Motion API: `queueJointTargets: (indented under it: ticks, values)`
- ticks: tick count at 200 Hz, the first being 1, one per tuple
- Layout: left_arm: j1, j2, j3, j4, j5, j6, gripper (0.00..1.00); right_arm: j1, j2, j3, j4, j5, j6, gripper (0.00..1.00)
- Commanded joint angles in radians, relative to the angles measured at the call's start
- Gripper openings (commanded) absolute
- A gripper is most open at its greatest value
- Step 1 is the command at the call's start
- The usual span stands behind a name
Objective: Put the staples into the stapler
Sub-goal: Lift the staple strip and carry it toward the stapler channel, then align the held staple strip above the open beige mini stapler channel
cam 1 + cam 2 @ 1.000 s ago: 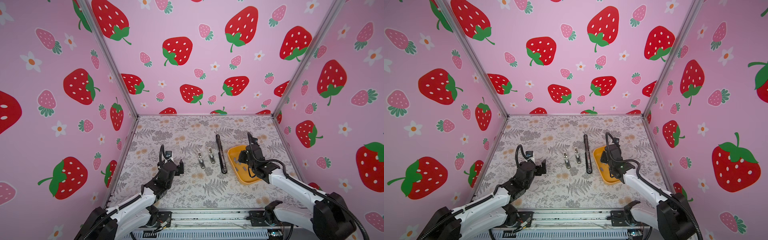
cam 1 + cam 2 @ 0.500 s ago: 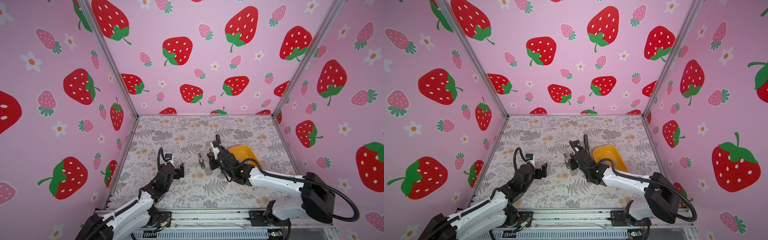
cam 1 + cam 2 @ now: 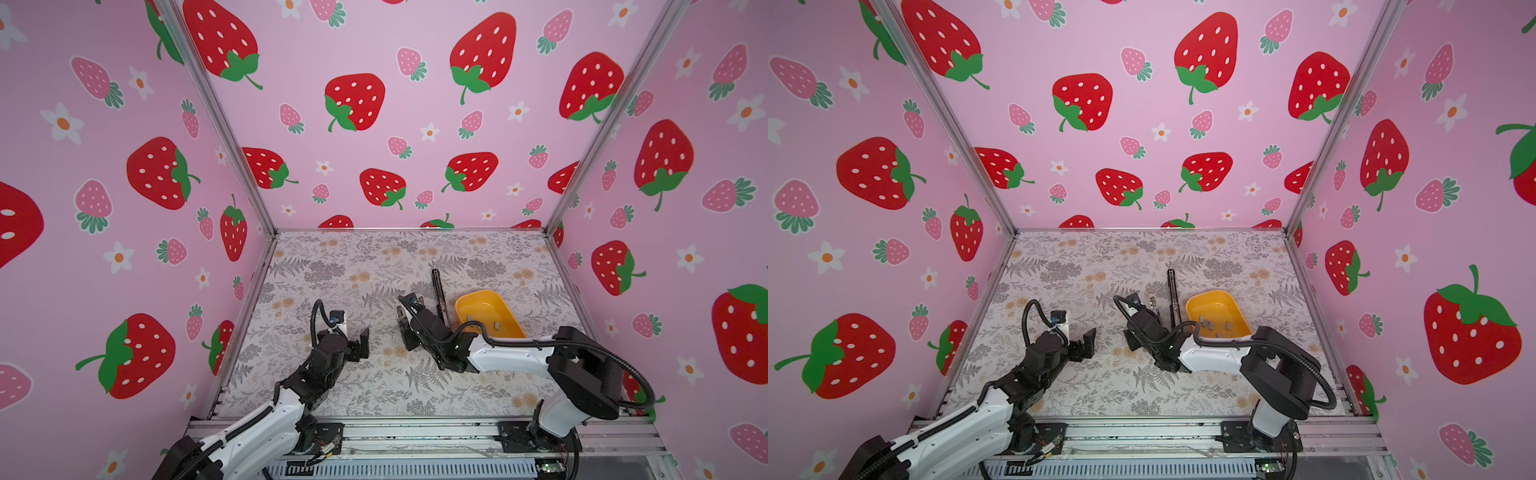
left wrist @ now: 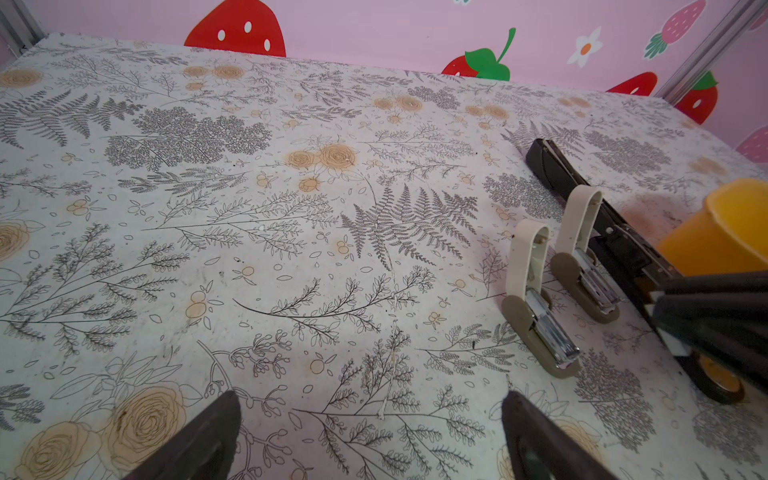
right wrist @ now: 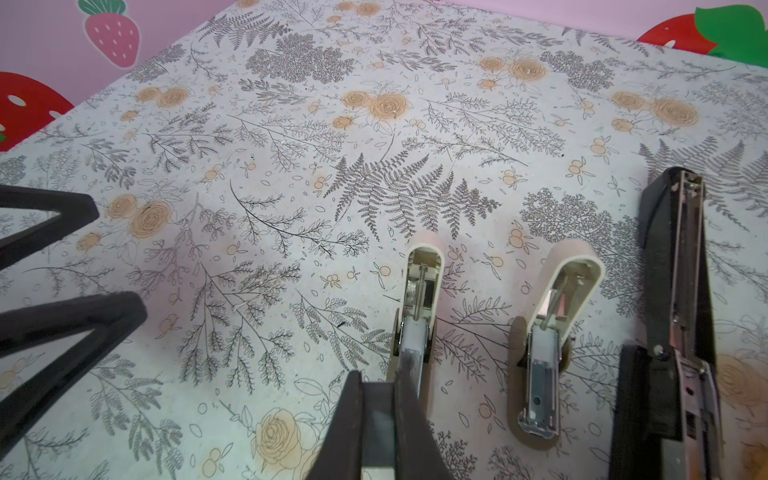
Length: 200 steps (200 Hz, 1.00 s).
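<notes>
My left gripper (image 4: pixel 368 409) hovers over the table (image 3: pixel 353 266), in its front half between the left edge and the middle. Its fingers are spread wide with nothing between them, only bare floral surface beneath.

My right arm reaches across from the right side, which puts my right gripper (image 5: pixel 379 390) near the middle of the table. Its fingers are pressed together. In the right wrist view a thin grey strip (image 5: pixel 409 359) sticks out from between the tips, and it looks like a strip of staples. The strip sits over the metal channel of the left small stapler (image 5: pixel 419 286), but I cannot tell whether it touches the channel. That stapler lies hinged open, with its cream top swung back toward the far edge.

Just to its right lies the right small stapler (image 5: pixel 552 299), open the same way and untouched, with its magazine exposed. Next to that is a long black stapler (image 5: pixel 681 291), also opened out, lying lengthwise from front to back.

Right of the black stapler and just beside it is a yellow tray (image 3: pixel 478 296), right of the table's centre and clear of the right edge. More staples (image 3: pixel 1208 324) lie loose on its floor as several short grey pieces. My right forearm passes in front of the tray's near end.
</notes>
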Motion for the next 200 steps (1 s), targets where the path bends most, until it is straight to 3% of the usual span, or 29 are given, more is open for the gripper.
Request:
queueJointTargets:
  ticks: [1, 74, 200]
  values:
    - [-0.002, 0.011, 0.010, 0.018, 0.009, 0.003, 0.99, 0.000, 0.046, 0.038, 0.016, 0.064, 0.020, 0.06]
    - [-0.003, 0.015, 0.009, 0.031, 0.014, 0.010, 0.99, -0.046, 0.150, 0.081, 0.021, 0.043, 0.010, 0.06]
    - [-0.003, 0.017, 0.003, 0.050, -0.011, 0.012, 0.99, -0.024, 0.145, 0.065, 0.031, 0.051, 0.035, 0.05]
